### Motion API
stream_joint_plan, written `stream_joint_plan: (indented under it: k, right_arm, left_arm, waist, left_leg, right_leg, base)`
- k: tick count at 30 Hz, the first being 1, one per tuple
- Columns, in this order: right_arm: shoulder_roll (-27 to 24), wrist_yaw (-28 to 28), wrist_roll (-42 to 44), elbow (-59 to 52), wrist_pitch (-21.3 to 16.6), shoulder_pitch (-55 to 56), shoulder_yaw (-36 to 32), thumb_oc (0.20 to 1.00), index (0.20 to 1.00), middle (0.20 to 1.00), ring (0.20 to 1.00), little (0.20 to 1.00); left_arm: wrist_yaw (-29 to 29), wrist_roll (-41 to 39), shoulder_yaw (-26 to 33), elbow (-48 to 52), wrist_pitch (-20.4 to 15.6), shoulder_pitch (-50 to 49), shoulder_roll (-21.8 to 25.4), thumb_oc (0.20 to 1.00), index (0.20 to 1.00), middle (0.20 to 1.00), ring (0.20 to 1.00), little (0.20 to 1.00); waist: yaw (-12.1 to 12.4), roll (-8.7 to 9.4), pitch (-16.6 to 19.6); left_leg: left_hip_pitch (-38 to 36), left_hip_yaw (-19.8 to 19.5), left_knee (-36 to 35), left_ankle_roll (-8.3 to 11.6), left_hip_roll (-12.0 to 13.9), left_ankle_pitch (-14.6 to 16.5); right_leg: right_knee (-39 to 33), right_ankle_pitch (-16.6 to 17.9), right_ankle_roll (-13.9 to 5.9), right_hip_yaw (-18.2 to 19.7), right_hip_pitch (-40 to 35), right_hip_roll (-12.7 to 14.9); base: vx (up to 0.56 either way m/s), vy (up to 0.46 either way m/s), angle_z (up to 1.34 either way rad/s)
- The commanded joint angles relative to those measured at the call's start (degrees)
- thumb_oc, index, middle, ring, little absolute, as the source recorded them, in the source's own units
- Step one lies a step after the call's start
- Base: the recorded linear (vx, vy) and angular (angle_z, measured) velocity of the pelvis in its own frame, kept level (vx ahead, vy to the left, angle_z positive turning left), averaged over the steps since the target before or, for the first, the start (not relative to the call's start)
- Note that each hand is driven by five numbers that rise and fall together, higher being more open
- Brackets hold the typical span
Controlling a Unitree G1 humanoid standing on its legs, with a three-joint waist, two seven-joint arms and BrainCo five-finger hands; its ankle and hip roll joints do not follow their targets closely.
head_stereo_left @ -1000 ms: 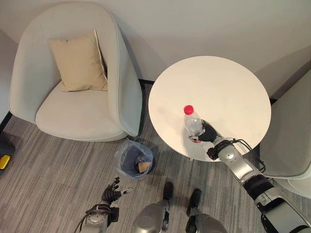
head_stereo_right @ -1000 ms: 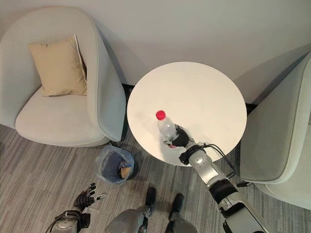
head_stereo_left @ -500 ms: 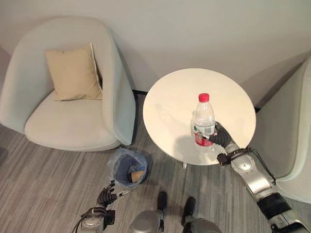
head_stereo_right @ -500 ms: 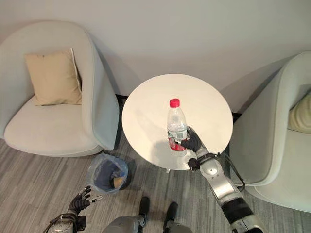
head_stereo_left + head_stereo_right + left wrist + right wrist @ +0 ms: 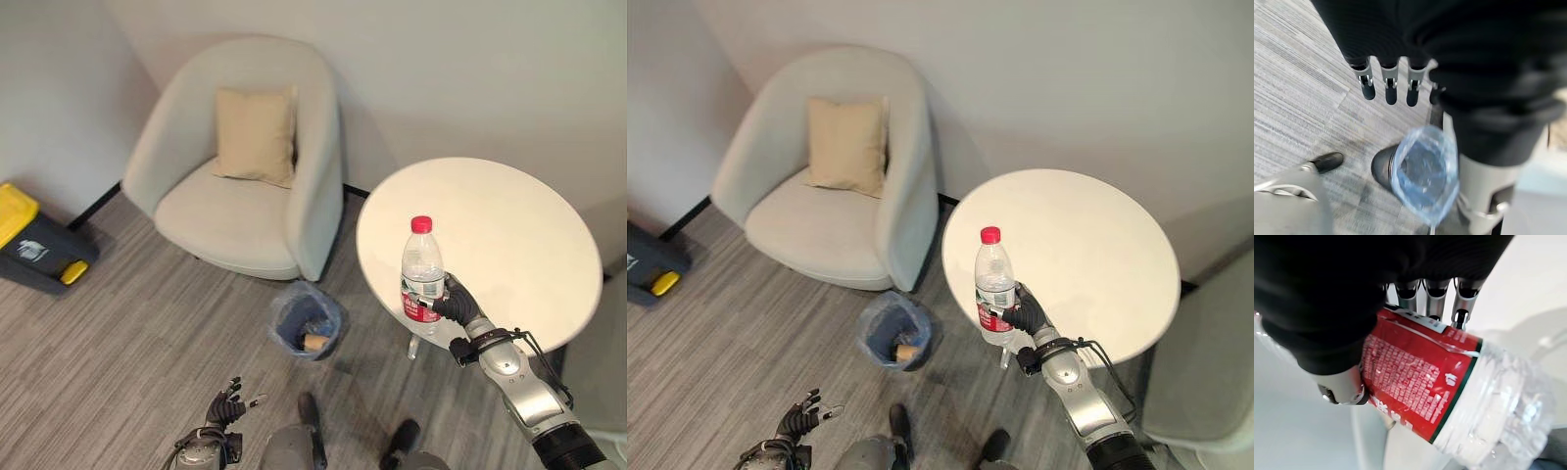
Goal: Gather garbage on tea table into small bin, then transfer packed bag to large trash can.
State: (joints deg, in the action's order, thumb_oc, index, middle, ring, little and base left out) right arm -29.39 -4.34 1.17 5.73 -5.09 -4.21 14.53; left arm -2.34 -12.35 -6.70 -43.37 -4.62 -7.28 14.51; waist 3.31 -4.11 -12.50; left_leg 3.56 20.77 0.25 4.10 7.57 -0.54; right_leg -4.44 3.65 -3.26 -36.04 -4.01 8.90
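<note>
Grey wood-grain flooring (image 5: pixel 118 323) runs under a corner of pale wall, where a rounded light-grey armchair (image 5: pixel 245 166) holds a beige cushion (image 5: pixel 255 135), and a second pale chair (image 5: pixel 1205 372) shows at the right edge. Beside the armchair stands the round white tea table (image 5: pixel 500 235), its top bare of other litter. At the far left, against the wall, sits a black trash can with a yellow lid (image 5: pixel 34 245), which I take to be the large one for the final transfer. Between the armchair and the table, on the floor, sits the small bin (image 5: pixel 307 321), lined with a blue plastic bag and already holding a brownish scrap. The right hand (image 5: pixel 457 305) has its fingers wrapped round the red label of a clear plastic water bottle (image 5: pixel 422 269) with a red cap, holding it upright above the near rim of the table; the right wrist view shows the fingers (image 5: pixel 1436 298) curled over the label. The left hand (image 5: pixel 227 403) hangs well above the floor with fingers spread and holds nothing. The step in hand looks like carrying the bottle to the small bin: the grip should stay firm on the label while the arm swings left, and the release should come only once the bottle is centred over the bag's mouth, low enough not to bounce out or tip the light bin.
</note>
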Motion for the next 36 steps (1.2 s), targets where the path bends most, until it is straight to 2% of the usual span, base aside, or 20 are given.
stream_joint_plan:
  k: [1,2,3,4,5,9,11,12,13,21,23,27,29,31,32,36]
  right_arm:
    - [1.3,-1.0,-0.4,-1.8,-3.3,-3.1,-1.6,0.2,0.2,0.2,0.2,0.2]
    - [2.1,-0.8,-0.3,-2.2,-3.4,-3.6,-1.2,0.2,0.2,0.2,0.2,0.2]
    - [2.7,-0.5,0.2,-2.9,-3.3,-3.9,-1.1,0.2,0.2,0.2,0.2,0.2]
    - [3.1,-0.4,0.3,-3.5,-3.5,-4.2,-0.7,0.2,0.2,0.2,0.2,0.2]
    - [3.0,-0.2,0.2,-3.8,-3.5,-4.4,-0.4,0.2,0.2,0.2,0.2,0.2]
    - [3.0,0.1,-0.5,-3.5,-3.4,-5.0,0.7,0.2,0.2,0.2,0.2,0.2]
    - [2.8,0.2,-0.8,-3.3,-3.3,-4.9,1.2,0.2,0.2,0.2,0.2,0.2]
    - [2.3,0.3,-1.2,-3.4,-3.2,-4.0,1.1,0.2,0.2,0.2,0.2,0.2]
    - [1.9,0.8,-1.7,-3.3,-3.2,-3.0,1.0,0.2,0.2,0.2,0.2,0.2]
    - [-0.3,2.4,-3.6,-0.6,-2.6,-4.1,4.4,0.2,0.2,0.2,0.2,0.2]
    - [-0.9,1.6,-5.1,1.4,-2.8,-9.3,8.3,0.2,0.2,0.2,0.2,0.2]
    - [-0.3,-3.7,-10.5,6.0,-2.0,-23.3,15.8,0.2,0.2,0.2,0.2,0.2]
    - [1.0,-8.0,-11.9,8.0,-0.9,-28.6,16.2,0.2,0.2,0.2,0.2,0.2]
    - [2.4,-10.9,-12.5,10.8,-0.4,-32.9,16.4,0.2,0.2,0.2,0.2,0.2]
    - [2.4,-10.9,-12.5,10.8,-0.4,-32.9,16.4,0.2,0.2,0.2,0.2,0.2]
    - [1.6,-15.3,-12.0,17.2,0.8,-41.4,15.6,0.2,0.2,0.2,0.2,0.2]
  left_arm:
    - [-0.5,2.2,0.0,0.3,-1.6,0.1,2.9,1.0,1.0,1.0,1.0,1.0]
    - [-0.5,2.0,-0.1,0.8,-1.4,0.2,3.0,1.0,1.0,1.0,1.0,1.0]
    - [-0.6,2.4,-0.3,1.3,-1.1,1.0,3.7,1.0,1.0,1.0,1.0,1.0]
    - [-0.9,2.3,-0.5,1.9,-1.2,2.2,4.5,1.0,1.0,1.0,1.0,1.0]
    - [-1.1,2.2,-0.4,2.7,-1.4,2.2,4.7,1.0,1.0,1.0,1.0,1.0]
    - [-1.0,1.9,-0.2,2.8,-1.5,1.9,4.7,1.0,1.0,1.0,1.0,1.0]
    - [-1.2,1.7,-0.3,2.9,-1.5,2.3,4.7,1.0,1.0,1.0,1.0,1.0]
    - [-1.0,2.1,-0.7,3.3,-1.5,2.6,5.1,1.0,1.0,1.0,1.0,1.0]
    - [-0.8,2.5,-0.6,4.2,-1.6,1.9,5.1,1.0,1.0,1.0,1.0,1.0]
    - [-0.2,2.8,-0.7,3.1,-1.2,1.1,4.6,1.0,1.0,1.0,1.0,1.0]
    - [-1.1,2.4,-2.1,3.3,-1.6,3.6,5.3,1.0,1.0,1.0,1.0,1.0]
    - [-5.2,-0.4,-5.9,3.9,-2.7,11.7,7.1,1.0,1.0,1.0,1.0,1.0]
    - [-6.8,-1.4,-7.6,5.5,-2.9,14.6,8.0,1.0,1.0,1.0,1.0,1.0]
    - [-7.8,-2.0,-8.4,5.9,-3.0,17.3,8.0,1.0,1.0,1.0,1.0,1.0]
    - [-7.8,-2.0,-8.4,5.9,-3.0,17.3,8.0,1.0,1.0,1.0,1.0,1.0]
    - [-8.9,-3.7,-9.8,8.8,-4.0,20.1,9.2,1.0,1.0,1.0,1.0,1.0]
  waist:
    - [0.1,2.98,1.9]
    - [0.6,2.83,1.7]
    - [0.4,2.72,0.8]
    - [-0.7,2.49,-0.4]
    - [-1.0,2.14,-0.9]
    - [-1.3,2.01,-1.6]
    - [-2.1,2.32,-2.6]
    - [-2.6,2.88,-2.5]
    - [-2.6,3.45,-2.7]
    - [-1.6,3.81,-2.5]
    - [-0.8,4.05,-5.3]
    - [0.7,4.41,-11.5]
    - [0.6,3.91,-14.2]
    - [0.6,3.15,-15.5]
    - [0.6,3.16,-15.5]
    - [0.7,1.41,-16.2]
  left_leg:
    - [1.9,-4.3,4.7,-0.32,-2.3,3.1]
    - [2.0,-4.6,5.2,-1.95,-3.9,4.8]
    - [2.0,-5.3,6.4,-3.38,-5.1,5.9]
    - [1.7,-6.6,6.5,-4.32,-6.2,6.7]
    - [1.7,-6.4,6.3,-5.01,-6.4,5.8]
    - [0.3,-7.1,5.3,-5.35,-6.8,5.8]
    - [-0.5,-8.8,4.4,-5.37,-7.4,5.8]
    - [-0.2,-10.2,4.5,-5.27,-7.9,5.6]
    - [0.2,-11.8,5.4,-5.25,-8.8,6.1]
    - [3.0,-13.9,5.8,-3.25,-7.8,4.7]
    - [6.7,-15.0,7.6,-2.49,-7.2,4.1]
    - [22.1,-16.6,18.1,-1.72,-6.3,4.3]
    - [30.2,-16.8,24.1,-1.77,-5.6,6.6]
    - [37.7,-17.1,28.5,-2.28,-5.9,7.1]
    - [37.8,-17.1,28.5,-2.28,-5.9,7.1]
    - [48.5,-17.9,33.9,-3.23,-7.5,7.5]
  right_leg:
    - [3.6,-10.1,-3.43,8.9,-2.1,2.8]
    - [8.7,-10.6,-3.91,8.8,-0.8,5.6]
    - [16.5,-10.8,-3.65,11.5,2.7,7.9]
    - [21.7,-11.4,-3.57,17.5,7.4,6.5]
    - [21.7,-10.5,-2.89,19.5,9.5,5.1]
    - [19.7,-9.6,-2.77,21.9,12.2,2.9]
    - [17.7,-8.5,-3.05,24.3,15.0,0.9]
    - [16.0,-8.5,-3.02,26.5,15.0,-0.6]
    - [13.9,-7.5,-3.37,27.9,13.7,-0.9]
    - [9.2,-6.5,-2.15,24.9,11.6,-1.6]
    - [9.9,-6.6,-1.68,23.7,13.8,-1.5]
    - [21.5,-8.9,0.22,21.3,28.0,0.8]
    - [29.0,-11.7,0.56,22.4,37.1,1.5]
    - [34.6,-13.0,1.11,23.3,44.7,2.6]
    - [34.7,-13.0,1.11,23.3,44.8,2.6]
    - [42.9,-15.2,1.93,25.0,56.1,4.5]
  base:
    - [0.19,0.403,0.45]
    - [0.21,0.452,0.38]
    - [0.2,0.45,0.51]
    - [0.08,0.284,0.43]
    - [0.01,0.148,0.41]
    - [0.06,0.01,0.39]
    - [0.05,-0.048,0.06]
    - [0.08,-0.098,0.04]
    - [0.05,-0.085,0.42]
    - [0.0,-0.108,0.4]
    - [-0.22,-0.098,0.17]
    - [-0.25,-0.051,0.62]
    - [-0.16,0.051,0.35]
    - [-0.15,0.056,0.25]
    - [-0.09,0.039,0.12]
    - [-0.05,0.032,0.13]
